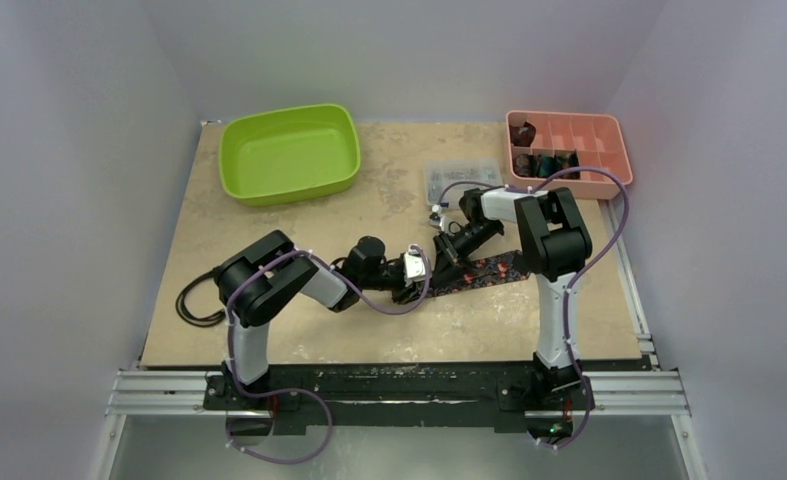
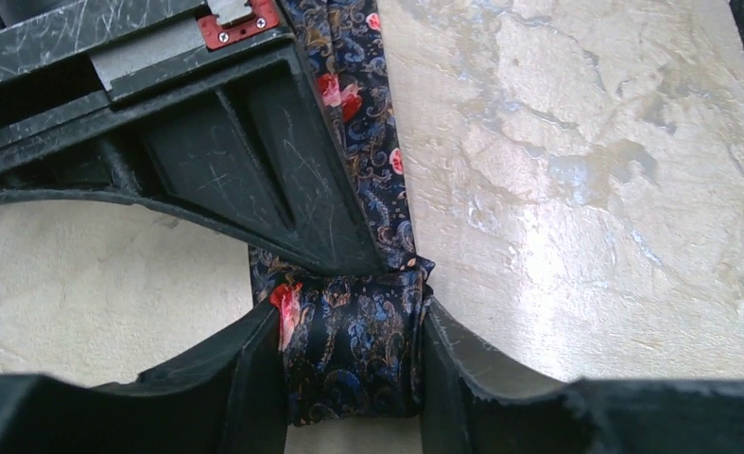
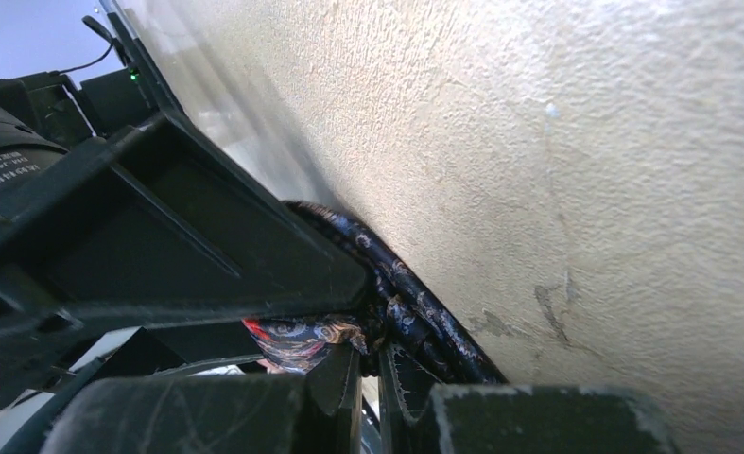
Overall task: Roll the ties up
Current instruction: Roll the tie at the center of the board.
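A dark paisley tie (image 1: 491, 267) with red flowers lies flat across the table, with its near end wound into a short roll (image 2: 349, 322). My left gripper (image 2: 351, 364) is shut on this roll, one finger pressed against each side. My right gripper (image 3: 370, 348) comes in from the far side, tilted steeply down. Its jaws are shut on the tie (image 3: 415, 303) at the roll's core. In the left wrist view the right gripper's fingers (image 2: 254, 170) lie across the unrolled strip (image 2: 368, 113). Both grippers meet mid-table at the roll (image 1: 437, 282).
A pink divided tray (image 1: 609, 185) at the back right holds several rolled ties (image 1: 546, 162). To the left of it sits a clear plastic box (image 1: 459, 180). A lime green bin (image 1: 289, 152) stands at the back left. A black cable loop (image 1: 197, 300) lies at the table's left edge.
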Motion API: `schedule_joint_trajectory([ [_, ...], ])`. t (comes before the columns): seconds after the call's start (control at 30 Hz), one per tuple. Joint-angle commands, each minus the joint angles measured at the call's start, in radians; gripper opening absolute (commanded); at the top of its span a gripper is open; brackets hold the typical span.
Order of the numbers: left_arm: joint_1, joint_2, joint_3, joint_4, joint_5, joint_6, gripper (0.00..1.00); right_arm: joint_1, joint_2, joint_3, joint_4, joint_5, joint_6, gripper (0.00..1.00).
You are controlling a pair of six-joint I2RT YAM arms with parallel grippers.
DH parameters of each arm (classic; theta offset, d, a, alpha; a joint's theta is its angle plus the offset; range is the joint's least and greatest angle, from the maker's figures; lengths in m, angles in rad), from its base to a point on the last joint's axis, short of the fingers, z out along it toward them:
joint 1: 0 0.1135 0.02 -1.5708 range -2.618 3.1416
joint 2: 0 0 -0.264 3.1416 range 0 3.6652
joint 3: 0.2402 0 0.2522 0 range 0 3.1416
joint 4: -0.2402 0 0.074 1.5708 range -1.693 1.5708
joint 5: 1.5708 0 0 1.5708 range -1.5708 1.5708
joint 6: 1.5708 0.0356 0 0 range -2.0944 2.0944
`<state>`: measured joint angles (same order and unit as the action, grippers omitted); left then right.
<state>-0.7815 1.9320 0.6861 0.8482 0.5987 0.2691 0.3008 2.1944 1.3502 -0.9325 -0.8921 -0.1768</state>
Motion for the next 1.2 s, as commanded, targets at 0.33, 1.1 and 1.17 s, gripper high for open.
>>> schedule_joint_trajectory([
  [0.33,0.009,-0.123,0.006,-0.343,-0.103,0.038,0.10,-0.055,-0.074,-0.010,0.082,0.057,-0.051,0.23],
  [1.1,0.064,-0.119,0.053,-0.495,0.007,0.146,0.09,-0.108,-0.176,0.092,0.057,0.048,-0.017,0.21],
  [1.17,0.070,-0.117,0.054,-0.501,0.016,0.156,0.09,-0.123,-0.181,0.090,0.086,0.096,0.008,0.23],
])
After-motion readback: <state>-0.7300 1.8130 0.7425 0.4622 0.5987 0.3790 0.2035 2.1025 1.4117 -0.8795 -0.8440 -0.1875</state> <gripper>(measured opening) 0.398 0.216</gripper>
